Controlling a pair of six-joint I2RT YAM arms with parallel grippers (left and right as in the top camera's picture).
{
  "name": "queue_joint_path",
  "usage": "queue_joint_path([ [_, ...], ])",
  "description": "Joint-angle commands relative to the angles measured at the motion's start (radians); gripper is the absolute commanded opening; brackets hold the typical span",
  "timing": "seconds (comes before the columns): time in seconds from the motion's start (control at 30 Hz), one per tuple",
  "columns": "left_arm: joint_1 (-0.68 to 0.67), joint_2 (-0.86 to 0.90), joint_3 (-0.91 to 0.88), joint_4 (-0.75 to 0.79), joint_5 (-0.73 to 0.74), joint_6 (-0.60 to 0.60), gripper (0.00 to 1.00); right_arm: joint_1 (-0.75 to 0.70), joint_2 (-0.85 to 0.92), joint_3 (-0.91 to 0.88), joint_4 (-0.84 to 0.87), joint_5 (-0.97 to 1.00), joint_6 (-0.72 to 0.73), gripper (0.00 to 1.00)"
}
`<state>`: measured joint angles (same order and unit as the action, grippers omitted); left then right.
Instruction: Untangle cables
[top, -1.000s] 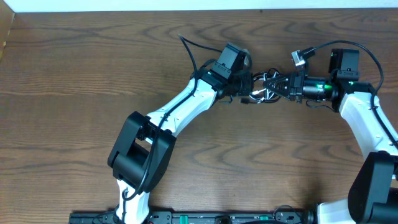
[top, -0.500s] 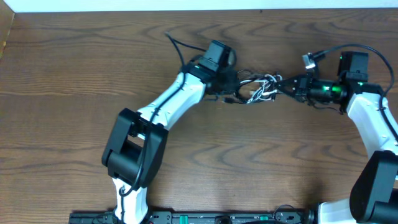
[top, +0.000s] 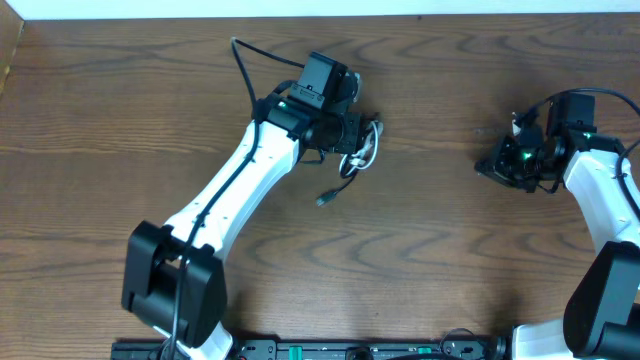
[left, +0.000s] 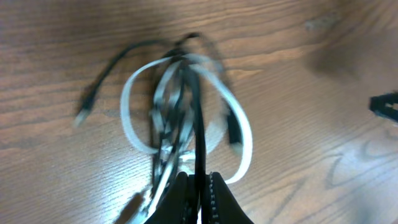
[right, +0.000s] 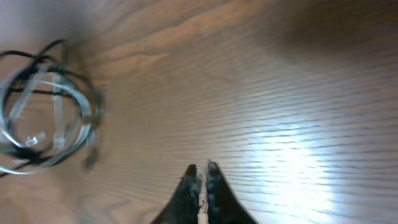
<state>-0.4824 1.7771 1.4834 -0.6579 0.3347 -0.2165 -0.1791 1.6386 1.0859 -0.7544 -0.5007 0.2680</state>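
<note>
The cables (top: 364, 150) are one bundle of white loops and thin black cords, at the tip of my left gripper (top: 357, 140). One black cord trails down to a small plug (top: 324, 199) above the table. In the left wrist view my left gripper (left: 200, 180) is shut on a black cord (left: 199, 124), with the white loop (left: 244, 127) and a plug end (left: 84, 113) spread in front of it. My right gripper (top: 488, 166) is far to the right, apart from the bundle. Its fingers (right: 202, 168) are shut with no cord leading from them; the bundle (right: 43, 121) shows blurred at far left.
The brown wooden table (top: 130, 120) fills the view, with a white wall strip along its far edge (top: 300, 8). A thicker black arm cord (top: 240, 60) loops out behind the left wrist. Another arches over the right wrist (top: 560, 95).
The grippers have pulled apart. My left gripper moved left, carrying the whole bundle. My right gripper moved right and no longer holds the bundle. A black plug end now hangs above the table.
</note>
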Motion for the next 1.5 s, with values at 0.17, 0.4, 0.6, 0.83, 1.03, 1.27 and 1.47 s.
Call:
queue_joint_path([
  [0.17, 0.001, -0.132, 0.004, -0.004, 0.097, 0.029, 0.07, 0.018, -0.014, 0.016, 0.079, -0.437, -0.252, 0.44],
  [0.4, 0.000, -0.198, 0.004, -0.011, 0.130, 0.027, 0.07, 0.079, -0.014, 0.016, 0.188, -0.620, -0.182, 0.51],
  [0.6, 0.000, -0.200, 0.004, -0.023, 0.153, 0.021, 0.07, 0.180, -0.014, 0.016, 0.283, -0.555, -0.013, 0.52],
  [0.83, 0.000, -0.200, 0.004, -0.029, 0.152, 0.021, 0.07, 0.298, -0.014, 0.016, 0.397, -0.384, 0.187, 0.47],
  [1.03, 0.000, -0.200, 0.004, -0.039, 0.152, 0.021, 0.07, 0.383, -0.013, 0.016, 0.403, -0.199, 0.314, 0.43],
  [1.27, 0.000, -0.200, 0.004, -0.038, 0.152, 0.021, 0.07, 0.467, -0.010, 0.015, 0.380, 0.001, 0.407, 0.37],
  [1.47, 0.000, -0.200, 0.004, -0.038, 0.152, 0.020, 0.07, 0.494, 0.037, 0.015, 0.407, 0.024, 0.430, 0.35],
])
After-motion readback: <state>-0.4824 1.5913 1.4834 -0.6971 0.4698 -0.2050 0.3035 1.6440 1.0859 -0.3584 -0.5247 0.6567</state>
